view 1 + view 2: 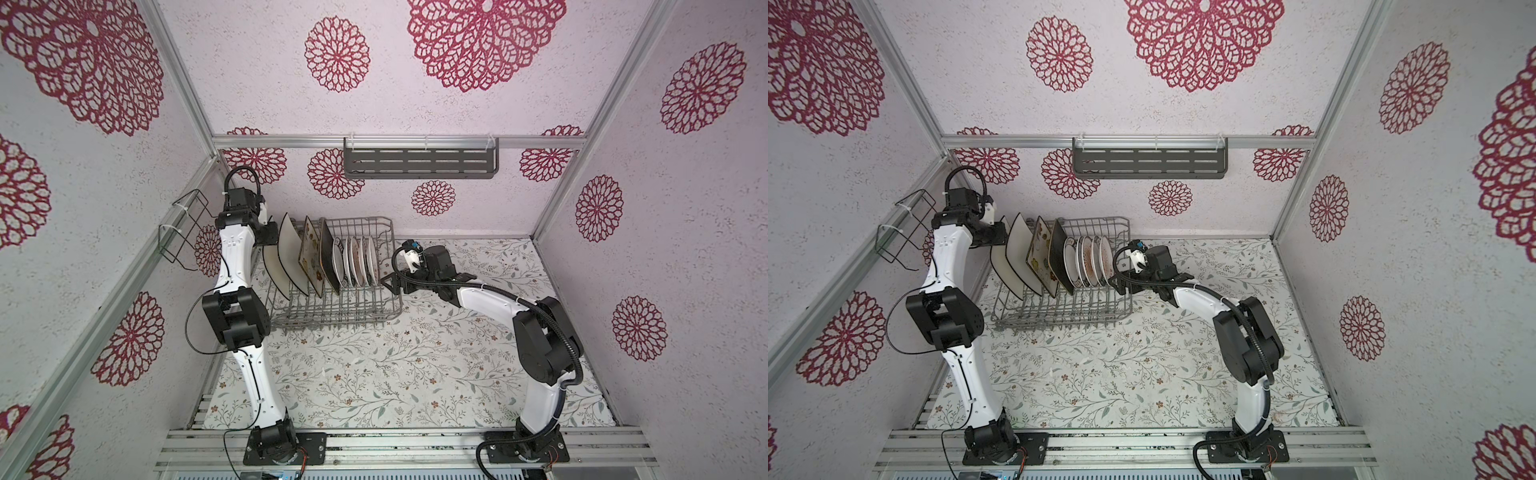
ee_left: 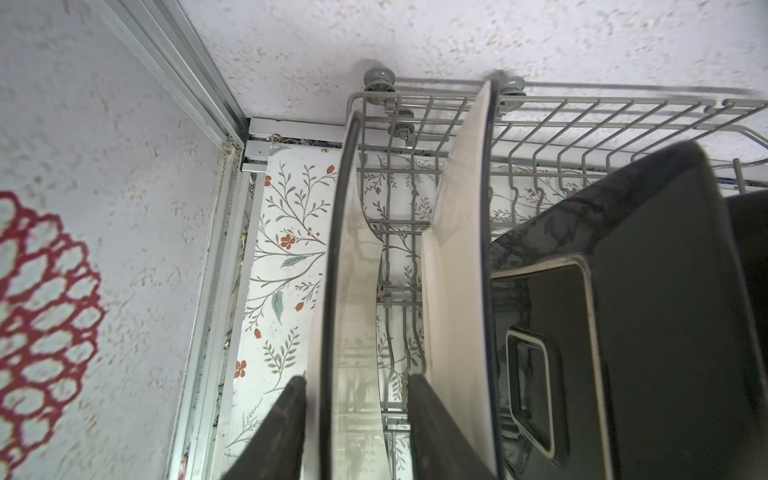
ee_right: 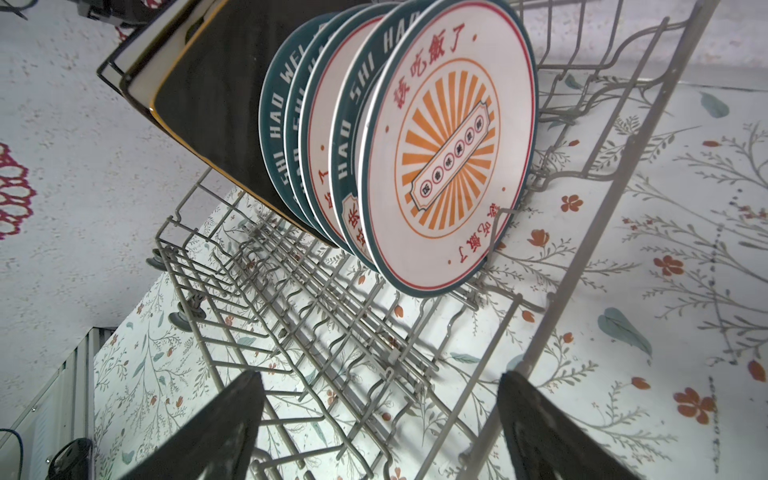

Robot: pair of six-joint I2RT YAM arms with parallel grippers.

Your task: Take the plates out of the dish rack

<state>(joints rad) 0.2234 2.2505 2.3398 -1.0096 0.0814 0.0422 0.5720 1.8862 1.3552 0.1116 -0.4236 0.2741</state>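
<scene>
The dish rack (image 1: 332, 321) stands on the floral bench (image 1: 415, 374), and every plate I can see stands on edge between its tines. Counting in from the rack's left end come the outer white plate (image 1: 275, 266) with its black rim, the second white plate (image 1: 291, 245), the cream floral plate (image 1: 311, 257) and the dark brown plate (image 1: 331, 259), all leaning. Beyond them, toward the rack's right end, the small round plates (image 1: 357, 262) stand packed close together.

My left fingers (image 2: 278, 432) sit at the rack's left end, partly open, one on each side of the outer white plate. One finger lies against its back. A thin gap shows between the other finger and its face, so I do not have it clamped.

My right fingers (image 3: 224, 424) are spread wide at the rack's right end, near the last round plate (image 3: 449, 158), and hold nothing. In my wrist view a wire of the rack's right wall passes between them.

On the wall behind the rack and above it hangs a grey slotted shelf (image 1: 419, 164). On the side wall past the rack's left end hangs a black wire holder (image 1: 183, 232).
</scene>
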